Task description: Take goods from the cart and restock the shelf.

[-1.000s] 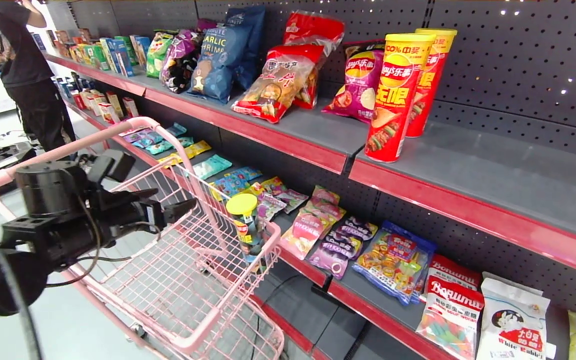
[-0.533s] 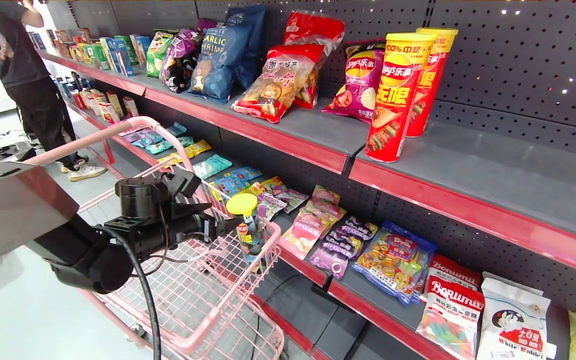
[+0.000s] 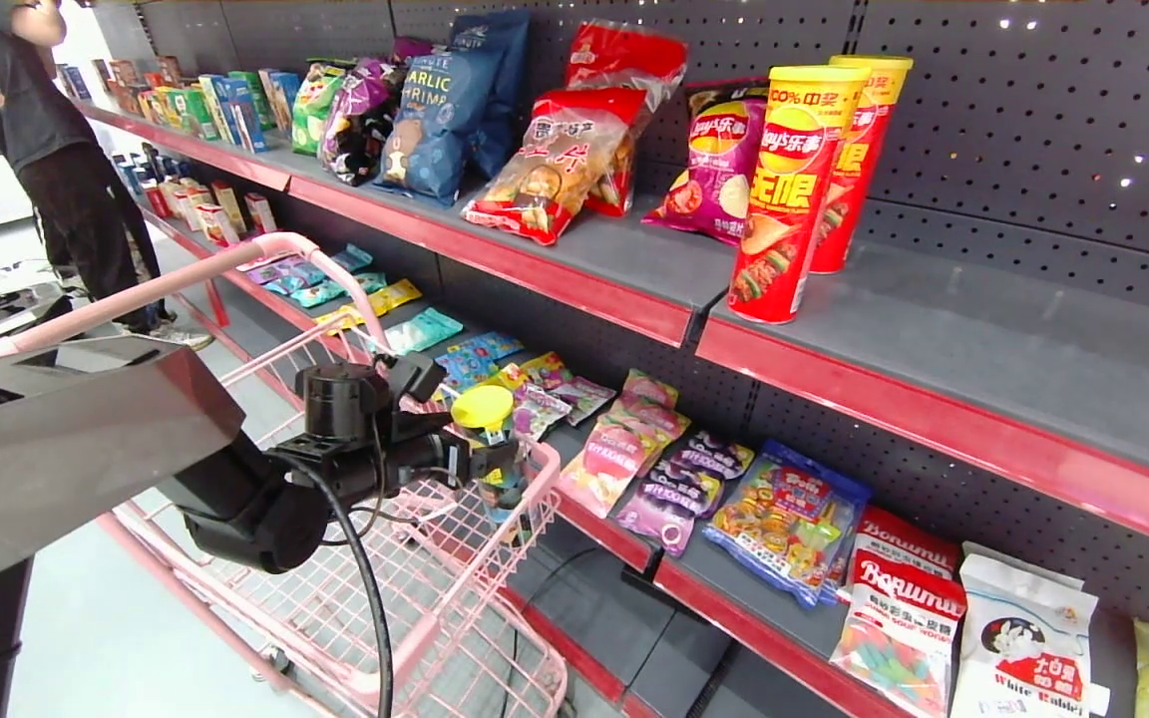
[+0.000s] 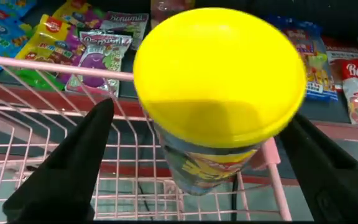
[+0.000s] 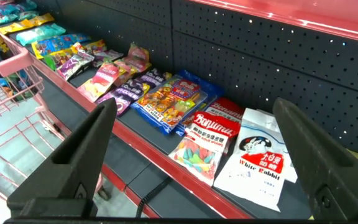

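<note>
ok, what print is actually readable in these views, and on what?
"GARLIC SHRIMP": blue bag, upper shelf.
"无限": front tall tube, same shelf.
"White Rabbit": white bag, lower shelf.
Red-and-white bag beside it: lettering too blurred to be sure.
Can in the cart: label unreadable.
Other packets: too small.

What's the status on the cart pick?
Left gripper open, fingers flanking can. Can upright in cart. Right gripper open, empty. Nothing blocking seen.
</note>
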Controlling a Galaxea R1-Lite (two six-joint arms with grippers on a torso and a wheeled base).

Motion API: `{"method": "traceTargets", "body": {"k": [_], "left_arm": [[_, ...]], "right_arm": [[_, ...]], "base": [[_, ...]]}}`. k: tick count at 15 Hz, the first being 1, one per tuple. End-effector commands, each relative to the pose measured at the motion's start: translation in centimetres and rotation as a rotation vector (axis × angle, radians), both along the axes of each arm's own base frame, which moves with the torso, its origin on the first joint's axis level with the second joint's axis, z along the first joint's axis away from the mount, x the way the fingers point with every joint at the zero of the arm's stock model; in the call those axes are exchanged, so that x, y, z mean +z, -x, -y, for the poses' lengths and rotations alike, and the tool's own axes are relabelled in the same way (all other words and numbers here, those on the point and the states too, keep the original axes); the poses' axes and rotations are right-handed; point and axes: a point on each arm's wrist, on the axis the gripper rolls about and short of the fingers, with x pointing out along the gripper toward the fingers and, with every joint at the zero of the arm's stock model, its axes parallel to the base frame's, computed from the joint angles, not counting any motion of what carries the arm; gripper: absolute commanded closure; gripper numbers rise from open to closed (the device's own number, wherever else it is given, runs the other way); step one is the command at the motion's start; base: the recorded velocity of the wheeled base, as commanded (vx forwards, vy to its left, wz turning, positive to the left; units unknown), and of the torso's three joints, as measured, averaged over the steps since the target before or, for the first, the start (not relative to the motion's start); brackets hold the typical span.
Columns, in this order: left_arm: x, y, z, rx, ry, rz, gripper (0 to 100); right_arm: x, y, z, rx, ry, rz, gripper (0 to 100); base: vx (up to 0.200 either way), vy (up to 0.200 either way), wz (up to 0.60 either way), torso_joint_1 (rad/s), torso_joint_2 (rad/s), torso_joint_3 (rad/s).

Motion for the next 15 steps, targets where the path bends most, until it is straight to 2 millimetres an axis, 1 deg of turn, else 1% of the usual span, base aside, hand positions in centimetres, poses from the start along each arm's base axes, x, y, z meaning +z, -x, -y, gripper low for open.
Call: {"method": "traceTargets", "body": {"k": [1,3,4,8,10,11,12,13,14,15], "left_arm": [[-0.6,-0.4,0.2,-0.003,-0.003,-0.006,0],[-0.7,-0.9,0.4,-0.001,0.000,0.003,0],[-0.9,-1.2,0.4,-0.001,0.001,0.006,100],[-1.1,-1.5,0.6,-0.004,0.002,0.009,100],[-0.4,-1.4,0.5,0.001,0.005,0.022,100],[1.6,-0.9,0.2,0.013,0.019,0.054,100],[2.5,-0.6,0.1,0.016,0.026,0.066,100],[6.4,0.9,-0.6,0.026,0.045,0.084,100],[6.6,1.0,-0.6,0.027,0.047,0.084,100],[11.5,3.6,-2.3,0.064,0.076,0.078,100]], "right_arm": [[0.0,0.0,0.0,0.000,0.000,-0.001,0],[0.0,0.0,0.0,0.000,0.000,-0.001,0],[0.0,0.0,0.0,0.000,0.000,-0.001,0],[0.0,0.0,0.0,0.000,0.000,-0.001,0],[0.0,0.0,0.0,0.000,0.000,-0.001,0],[0.0,0.0,0.0,0.000,0.000,-0.002,0],[0.0,0.0,0.0,0.000,0.000,-0.001,0],[0.0,0.0,0.0,0.000,0.000,-0.001,0],[0.0,0.0,0.0,0.000,0.000,-0.001,0],[0.0,0.0,0.0,0.000,0.000,-0.001,0]], "base": [[0.000,0.000,0.00,0.000,0.00,0.000],[0.000,0.000,0.00,0.000,0.00,0.000],[0.000,0.000,0.00,0.000,0.00,0.000],[0.000,0.000,0.00,0.000,0.00,0.000],[0.000,0.000,0.00,0.000,0.00,0.000],[0.000,0.000,0.00,0.000,0.00,0.000],[0.000,0.000,0.00,0.000,0.00,0.000],[0.000,0.000,0.00,0.000,0.00,0.000],[0.000,0.000,0.00,0.000,0.00,0.000],[0.000,0.000,0.00,0.000,0.00,0.000]]}}
